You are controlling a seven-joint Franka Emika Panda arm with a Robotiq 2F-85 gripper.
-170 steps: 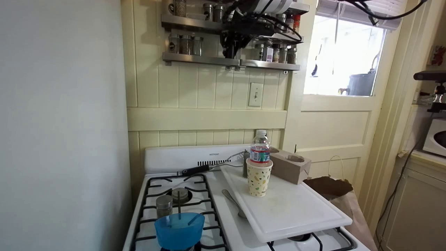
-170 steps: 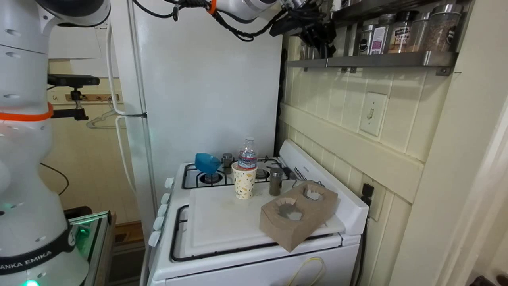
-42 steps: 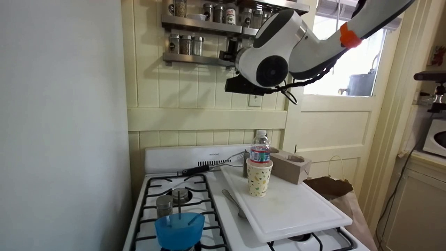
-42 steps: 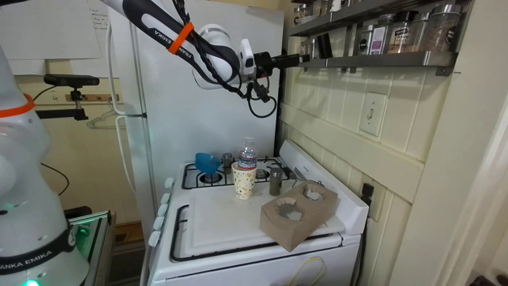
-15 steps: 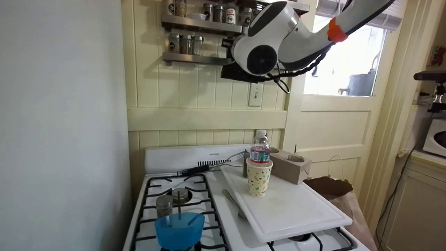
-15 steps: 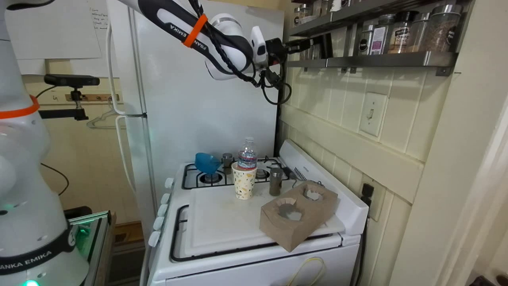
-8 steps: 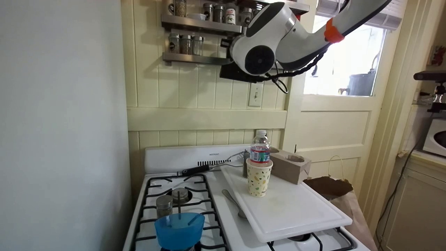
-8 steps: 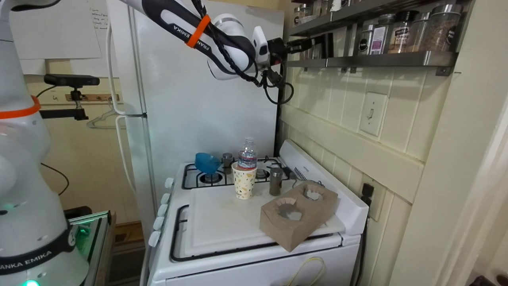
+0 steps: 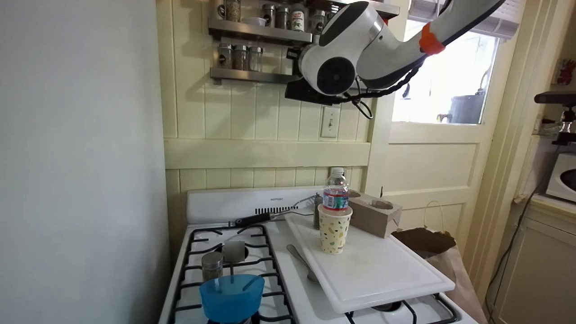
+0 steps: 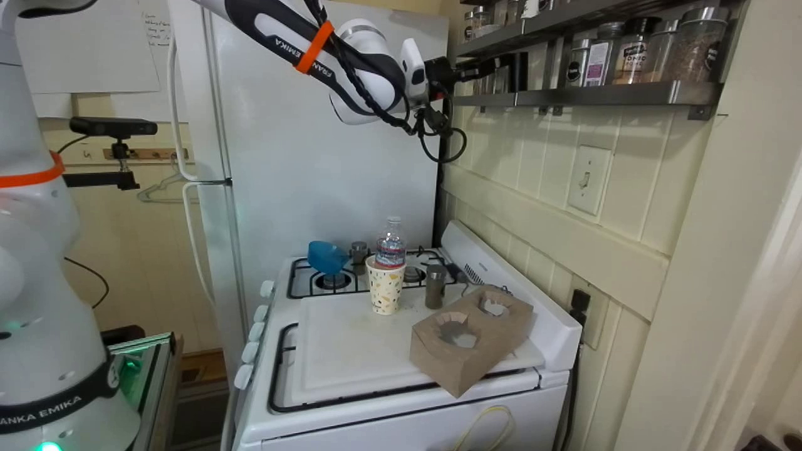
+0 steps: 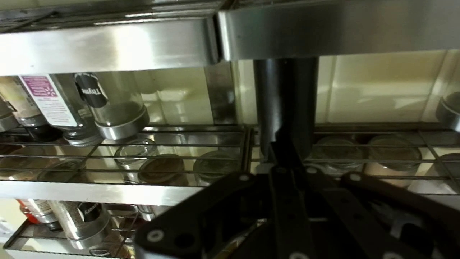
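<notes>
1. Although its base is hidden by the shelf rail (image 11: pixel 323 30), the black cylinder (image 11: pixel 285 97) appears to stand near upright on the lower spice shelf (image 10: pixel 626 94): right of centre in the inverted wrist view, upper right in an exterior view.

2. Gripper (image 11: pixel 282 147): jaws drawn fully together, with nothing visible between them. Fingertips overlap the top end of the cylinder in the wrist view; contact cannot be confirmed.

3. Expected handling: the wall looks smooth, glossy and stiff, so slippage is likely. Weight is judged light to moderate; the tall, narrow form should topple easily if pushed high. Fragility cannot be determined. No lettering shows on it.

4. Recommended hold: across the barrel at mid-height, clear of the rail, with the jaws parted wider than the barrel beforehand.

5. Adjacent containers: at left of the wrist view, the label of a clear jar (image 11: pixel 115 102) reads "Thyme"; print on the magenta-labelled bottle (image 11: pixel 59 104) beside it is too small to read. At lower left, another jar (image 11: pixel 77 219) appears marked "Savory".

6. Arm (image 10: pixel 369 78): "EMIKA" and part of "FRANKA" show at upper centre of an exterior view.

7. Stove backguard (image 9: pixel 225 204): faint lettering, probably "HOTPOINT".

8. Water bottle (image 9: pixel 336 198), rising from the patterned cup (image 9: pixel 334 234): label illegible.
</notes>
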